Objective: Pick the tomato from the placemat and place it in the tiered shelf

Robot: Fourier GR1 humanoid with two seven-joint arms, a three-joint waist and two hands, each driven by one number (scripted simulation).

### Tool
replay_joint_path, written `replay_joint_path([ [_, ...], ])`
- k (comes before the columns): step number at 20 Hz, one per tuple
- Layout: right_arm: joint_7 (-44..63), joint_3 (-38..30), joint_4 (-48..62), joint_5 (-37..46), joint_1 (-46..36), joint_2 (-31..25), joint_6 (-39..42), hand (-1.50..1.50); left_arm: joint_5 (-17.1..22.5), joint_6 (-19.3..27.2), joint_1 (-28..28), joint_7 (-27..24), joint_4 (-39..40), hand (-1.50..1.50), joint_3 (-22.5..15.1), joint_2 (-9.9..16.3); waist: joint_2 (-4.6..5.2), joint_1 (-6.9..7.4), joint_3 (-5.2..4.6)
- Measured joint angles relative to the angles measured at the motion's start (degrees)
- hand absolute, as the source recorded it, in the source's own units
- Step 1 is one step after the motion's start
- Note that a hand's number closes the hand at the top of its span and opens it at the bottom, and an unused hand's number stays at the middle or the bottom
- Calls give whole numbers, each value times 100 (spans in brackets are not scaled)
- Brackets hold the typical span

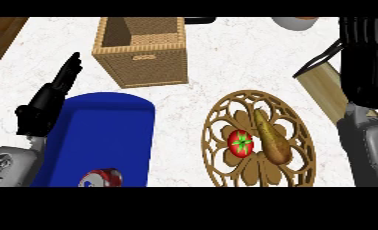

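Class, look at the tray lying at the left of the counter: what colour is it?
The tray is a deep, plain blue, seen best in the head view.

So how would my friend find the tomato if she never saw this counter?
Look at the white counter and find the round wooden placemat with cut-out loops, right of the blue tray. Two things lie at its middle. The tomato is the small round red one with a green star on top, left of the long brown pear.

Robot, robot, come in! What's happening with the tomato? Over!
Left hand open, resting at left edge. Right hand at right edge. Tomato untouched on the placemat, beside a pear. Nothing blocking it.
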Motion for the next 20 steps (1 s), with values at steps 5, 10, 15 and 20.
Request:
replay_joint_path([
  [5, 271, 218, 285, 54, -101, -139, 429, 150, 312, 88, -114, 445, -72, 0, 292, -288, -76, -70, 61],
  [10, 899, 173, 742, 67, 280, -162, 356, -150, 741, 169, -247, 932, -140, 0, 464, -575, -86, -141, 76],
  [15, 827, 63, 529, -852, 682, 23, 1217, -150, 877, 250, -206, 1352, -432, 0, 493, -698, -112, -146, 89],
  [20, 1543, 327, -412, -1078, 979, -408, 1845, -150, 888, 211, -196, 1391, -377, 0, 611, -733, -127, -195, 82],
])
